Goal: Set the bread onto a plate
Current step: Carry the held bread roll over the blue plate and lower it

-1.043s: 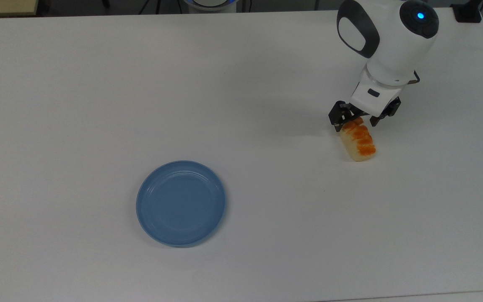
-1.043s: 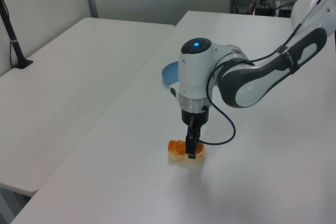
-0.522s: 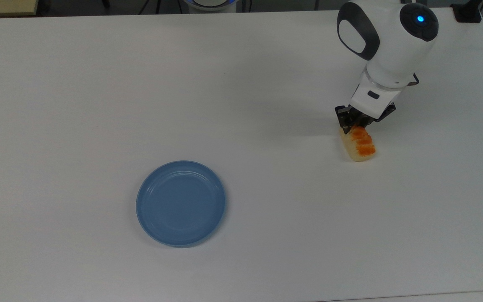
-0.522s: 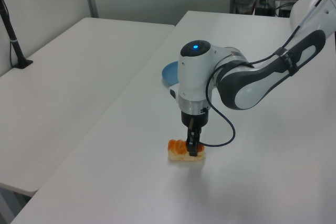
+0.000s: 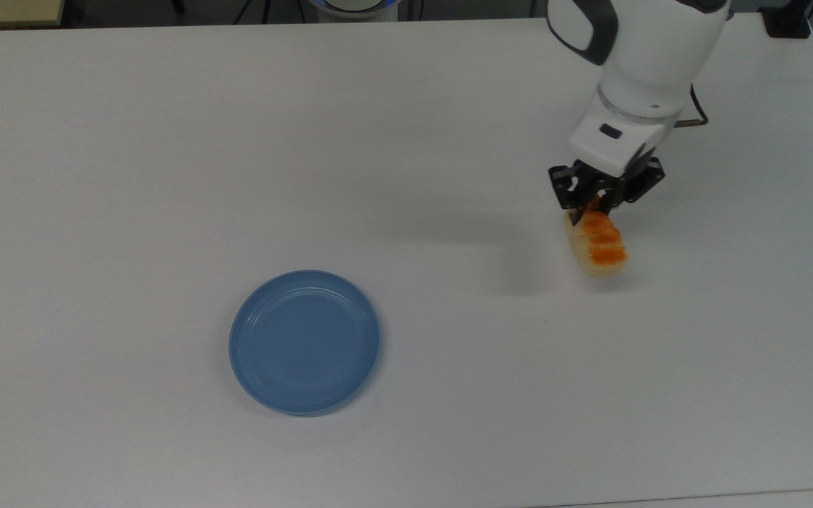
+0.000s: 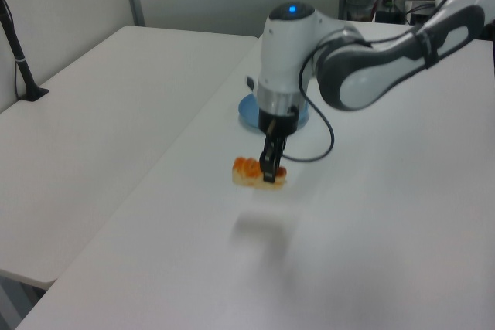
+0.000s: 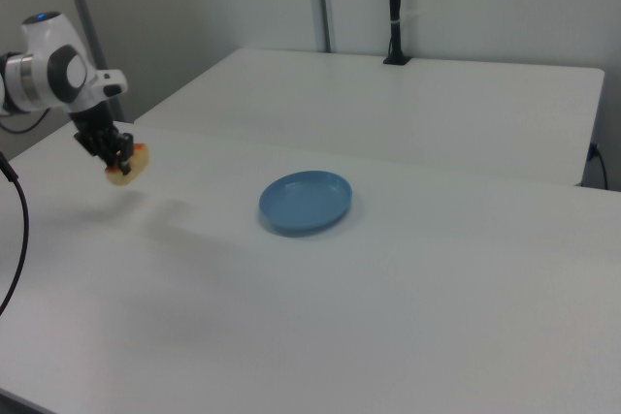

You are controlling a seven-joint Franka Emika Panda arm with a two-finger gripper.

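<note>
Gripping one end of the small oblong bread roll (image 5: 595,244), which has pale cream sides and an orange-brown segmented top, the black two-finger gripper (image 5: 593,204) of the white robot arm (image 5: 636,63) has its fingers pinched on the loaf. In the top view, the roll extends from the gripper toward 5 o'clock. A soft shadow on the white counter (image 5: 166,141), offset from the roll toward 9 o'clock, indicates that the roll is off the surface.

In the left view, the gripper (image 6: 268,171) hangs straight down from the arm (image 6: 282,59) and holds the roll (image 6: 251,173) level above the counter (image 6: 371,253). A blurred shadow lies on the counter at 6 o'clock from the roll.

In the right view, the roll (image 7: 129,166) hangs tilted at the gripper (image 7: 117,154), above the counter (image 7: 388,317).

The round, shallow, plain blue plate (image 5: 304,342) with a raised rim rests flat on the counter and holds nothing. In the top view, the plate lies well apart from the roll, toward 8 o'clock from it. In the left view, the plate (image 6: 247,110) is partly hidden behind the arm. In the right view, the plate (image 7: 305,202) sits toward 4 o'clock from the roll.

A thin dark cable (image 6: 321,144) loops from the arm near the wrist in the left view.
</note>
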